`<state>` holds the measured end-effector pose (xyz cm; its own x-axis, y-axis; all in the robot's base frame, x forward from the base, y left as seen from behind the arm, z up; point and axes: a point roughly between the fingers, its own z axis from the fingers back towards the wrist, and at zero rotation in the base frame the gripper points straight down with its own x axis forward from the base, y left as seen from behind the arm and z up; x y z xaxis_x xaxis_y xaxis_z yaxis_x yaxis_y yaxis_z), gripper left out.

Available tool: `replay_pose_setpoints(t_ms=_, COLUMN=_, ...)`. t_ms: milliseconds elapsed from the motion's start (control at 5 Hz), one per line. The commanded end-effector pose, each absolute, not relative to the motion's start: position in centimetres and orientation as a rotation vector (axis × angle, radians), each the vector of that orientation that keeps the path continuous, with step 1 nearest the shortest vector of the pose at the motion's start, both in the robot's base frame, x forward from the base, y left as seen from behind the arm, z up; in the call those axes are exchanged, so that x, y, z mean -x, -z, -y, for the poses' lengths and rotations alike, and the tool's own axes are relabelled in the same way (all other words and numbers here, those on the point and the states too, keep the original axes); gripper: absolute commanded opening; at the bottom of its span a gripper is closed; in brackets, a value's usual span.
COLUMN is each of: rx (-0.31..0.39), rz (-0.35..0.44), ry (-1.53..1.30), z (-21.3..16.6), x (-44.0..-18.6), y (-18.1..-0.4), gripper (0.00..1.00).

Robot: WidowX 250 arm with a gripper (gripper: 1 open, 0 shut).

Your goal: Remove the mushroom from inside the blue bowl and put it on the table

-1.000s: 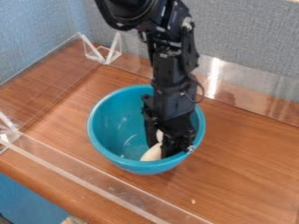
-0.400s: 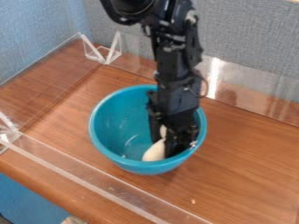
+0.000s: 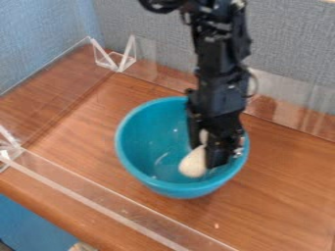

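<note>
The blue bowl (image 3: pixel 141 147) sits in the middle of the wood-grain table (image 3: pixel 72 118). My black gripper (image 3: pixel 210 160) reaches down from above into the right half of the bowl. Its fingers are shut on the mushroom (image 3: pixel 193 165), of which only the cream-white stem shows, sticking out to the left just above the bowl's floor. The cap is hidden behind the fingers. The arm covers the bowl's far right rim.
A low clear acrylic wall (image 3: pixel 92 201) runs along the table's front edge, and another along the left and back. A small clear stand (image 3: pixel 118 54) sits at the back left corner. A blue screen stands behind the table.
The arm has moved right and slightly up with the mushroom in its fingers. The bowl has slid a little to the right along with it.
</note>
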<state>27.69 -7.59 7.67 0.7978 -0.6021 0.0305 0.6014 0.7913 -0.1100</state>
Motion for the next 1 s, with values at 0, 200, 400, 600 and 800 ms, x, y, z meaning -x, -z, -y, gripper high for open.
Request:
replay_pose_setpoints(t_ms=0, rx=0.114, rz=0.051, ry=0.731, z=9.5, x=-28.4, y=-9.8, gripper=0.00)
replay_pose_setpoints(t_ms=200, rx=0.118, rz=0.047, ry=0.768, z=8.9, x=-27.7, y=-10.7, gripper=0.00)
replay_pose_setpoints(t_ms=400, rx=0.122, rz=0.041, ry=0.804, z=8.1, x=-27.2, y=-11.3, gripper=0.00)
replay_pose_setpoints(t_ms=600, rx=0.124, rz=0.031, ry=0.801, z=7.5, x=-26.8, y=-10.9, gripper=0.00)
replay_pose_setpoints(t_ms=800, rx=0.126, rz=0.029, ry=0.795, z=6.9, x=-26.4, y=-10.8, gripper=0.00)
